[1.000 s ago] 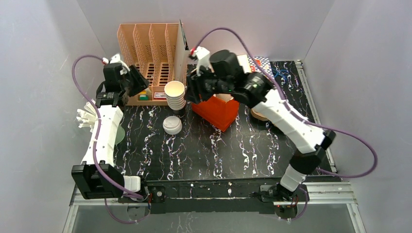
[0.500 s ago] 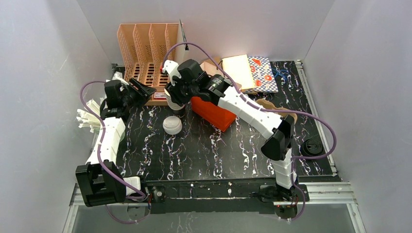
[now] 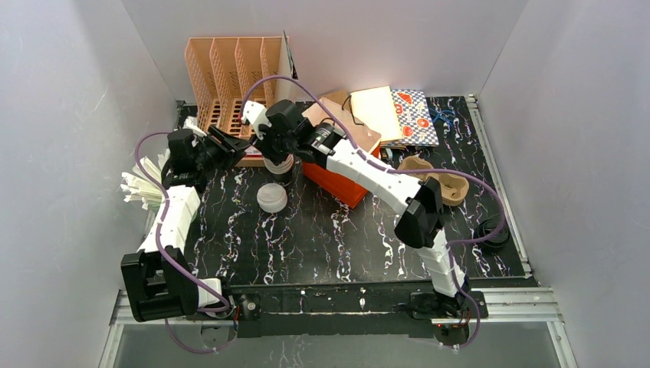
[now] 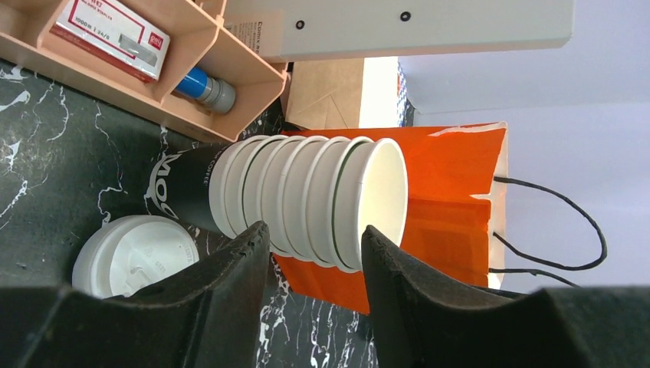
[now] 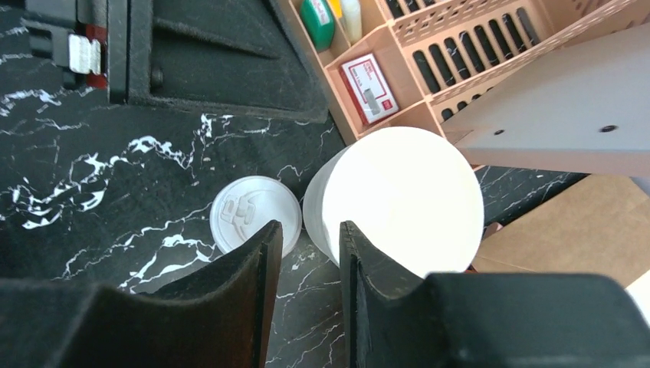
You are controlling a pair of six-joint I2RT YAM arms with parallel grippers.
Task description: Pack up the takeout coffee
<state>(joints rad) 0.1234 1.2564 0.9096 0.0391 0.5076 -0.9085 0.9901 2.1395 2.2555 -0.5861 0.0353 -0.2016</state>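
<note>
Evidently nothing is packed yet: the black-lidded cup (image 3: 491,231) sits at the right edge of the table (image 3: 322,238), well apart from the orange paper bag (image 3: 337,180). The left gripper (image 4: 314,234) and right gripper (image 5: 309,228), jaws apart and empty, hover by the stack of white cups (image 4: 306,203).

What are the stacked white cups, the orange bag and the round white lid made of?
The stacked cups look like paper: matte white, thin rolled rims, bottom one printed dark. The orange bag seems paper too, with a creased flat side and black cord handles. The round lid is probably plastic: smooth, with moulded ridges.
</note>
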